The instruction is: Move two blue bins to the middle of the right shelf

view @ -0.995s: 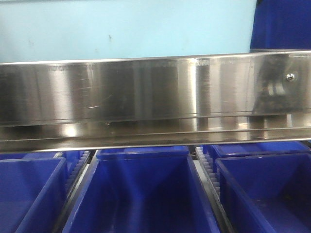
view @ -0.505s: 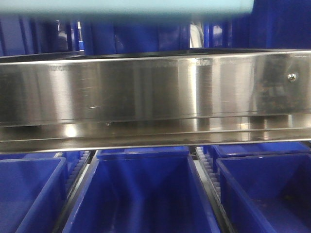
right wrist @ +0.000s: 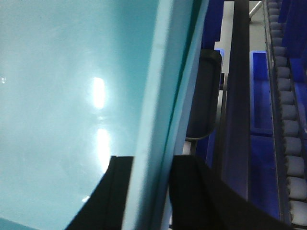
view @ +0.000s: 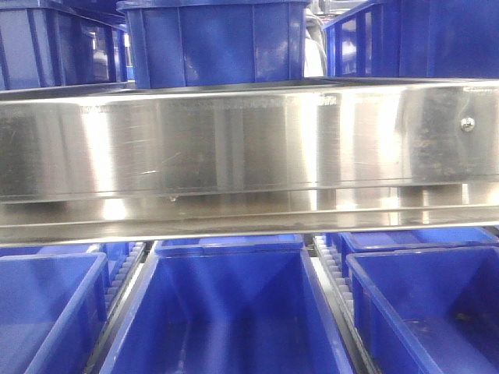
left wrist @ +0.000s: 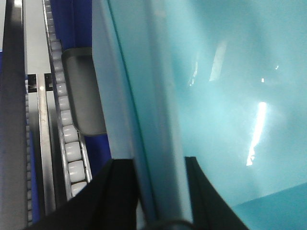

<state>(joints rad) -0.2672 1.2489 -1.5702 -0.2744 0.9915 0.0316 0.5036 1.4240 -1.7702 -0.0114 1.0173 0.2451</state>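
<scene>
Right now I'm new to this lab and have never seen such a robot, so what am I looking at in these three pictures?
It is a two-armed robot on a mobile base. The front picture, from a camera on its body, faces a steel shelf rail with dark-blue bins above and below. The other two come from cameras on its wrists. They show the left gripper and the right gripper, each with two black fingers closed on the wall of a pale bin. Both hold the same bin. The white rollers are a shelf track.
</scene>
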